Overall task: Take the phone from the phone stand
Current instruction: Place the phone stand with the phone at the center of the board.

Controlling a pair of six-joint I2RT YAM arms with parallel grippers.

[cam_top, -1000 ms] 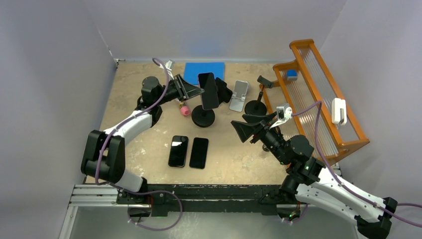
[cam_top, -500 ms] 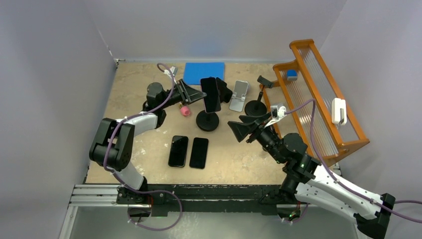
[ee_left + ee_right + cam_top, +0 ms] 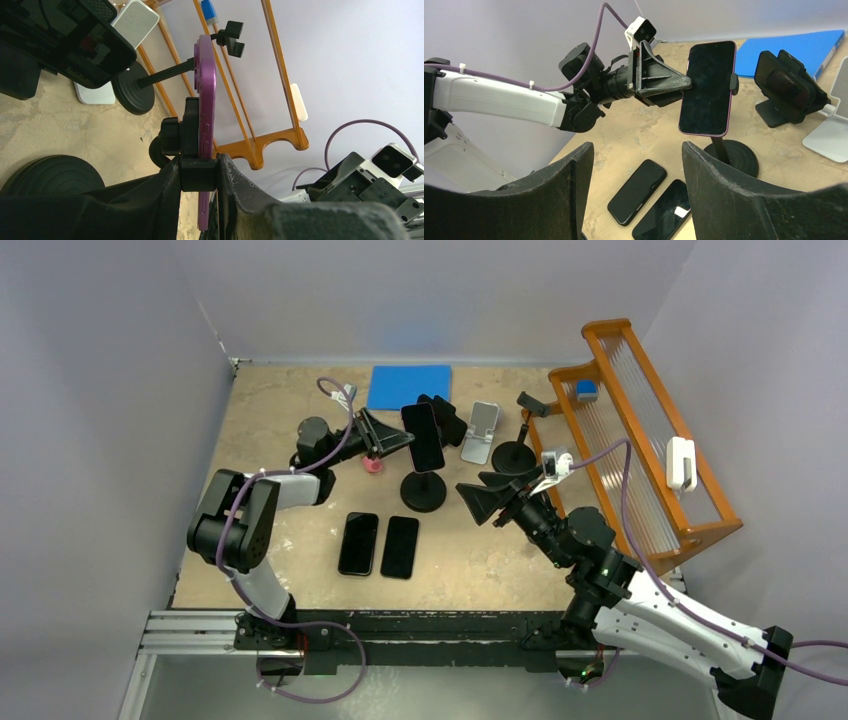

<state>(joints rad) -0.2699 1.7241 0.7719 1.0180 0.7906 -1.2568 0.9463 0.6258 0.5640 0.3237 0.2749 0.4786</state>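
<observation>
A purple-cased phone (image 3: pixel 425 437) stands upright in the clamp of a black phone stand with a round base (image 3: pixel 424 493). My left gripper (image 3: pixel 400 440) reaches it from the left and is shut on the stand's clamp (image 3: pixel 198 175) at the phone's edge (image 3: pixel 207 75). In the right wrist view the phone (image 3: pixel 706 90) faces the camera, with the left gripper (image 3: pixel 664 82) at its left edge. My right gripper (image 3: pixel 478 502) is open and empty, to the right of the stand's base (image 3: pixel 734 156) and apart from it.
Two black phones (image 3: pixel 358 543) (image 3: pixel 400 547) lie flat in front of the stand. Behind it are another phone on a black holder (image 3: pixel 443 420), a white stand (image 3: pixel 480 432), an empty black stand (image 3: pixel 515 455) and a blue pad (image 3: pixel 410 385). An orange rack (image 3: pixel 630 430) is at the right.
The left gripper, the phone and its stand have come down together. The right gripper has edged left toward the stand, still open.
</observation>
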